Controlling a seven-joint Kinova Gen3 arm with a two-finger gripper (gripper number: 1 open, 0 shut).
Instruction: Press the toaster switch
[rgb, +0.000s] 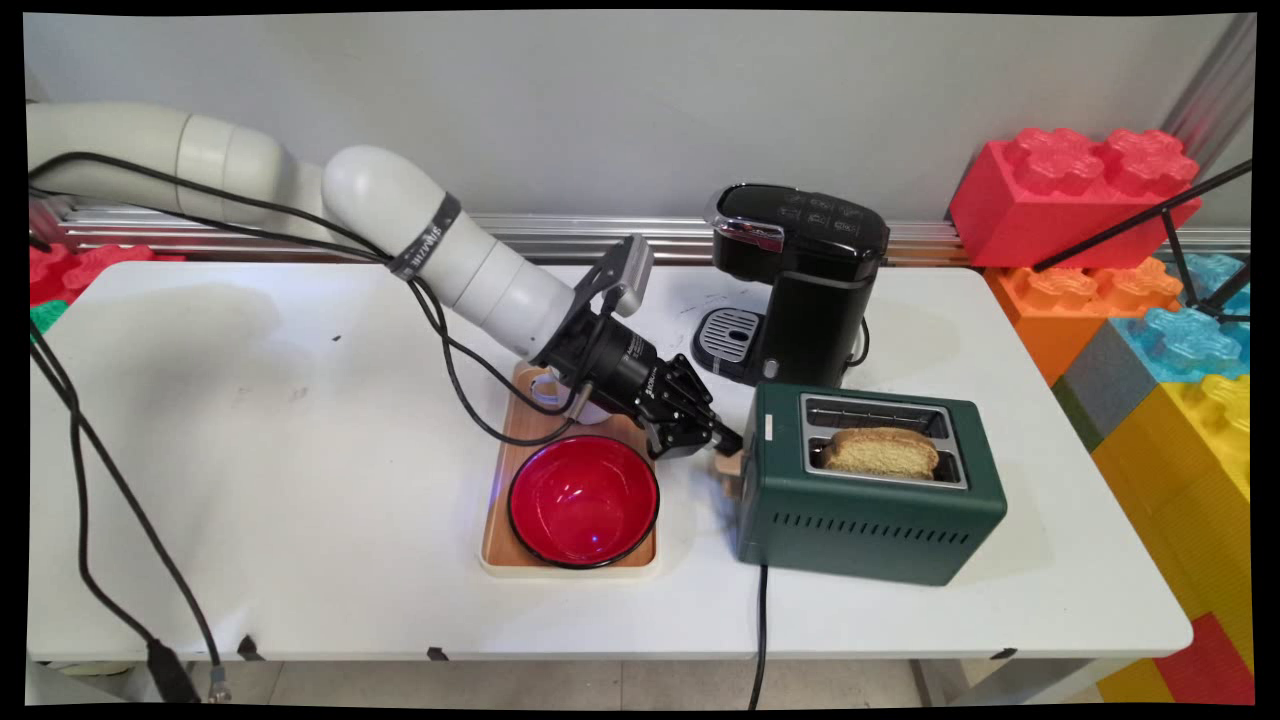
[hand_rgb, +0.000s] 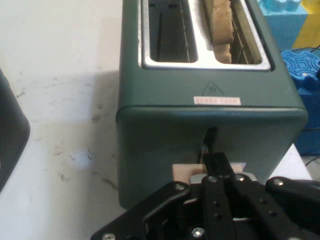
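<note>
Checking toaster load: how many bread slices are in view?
1. A golden-brown bread slice stands in the near slot of the dark green two-slot toaster; the far slot looks empty.

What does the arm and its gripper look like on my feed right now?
A white, rounded-link arm with a dark lettered band near the wrist and loose black cables looping beneath it. A grey camera block sits on the wrist. The black two-finger gripper is a bolted metal linkage with small white lettering on its body.

Dark green toaster, bread slice upright in near slot, wooden lever low.
</note>
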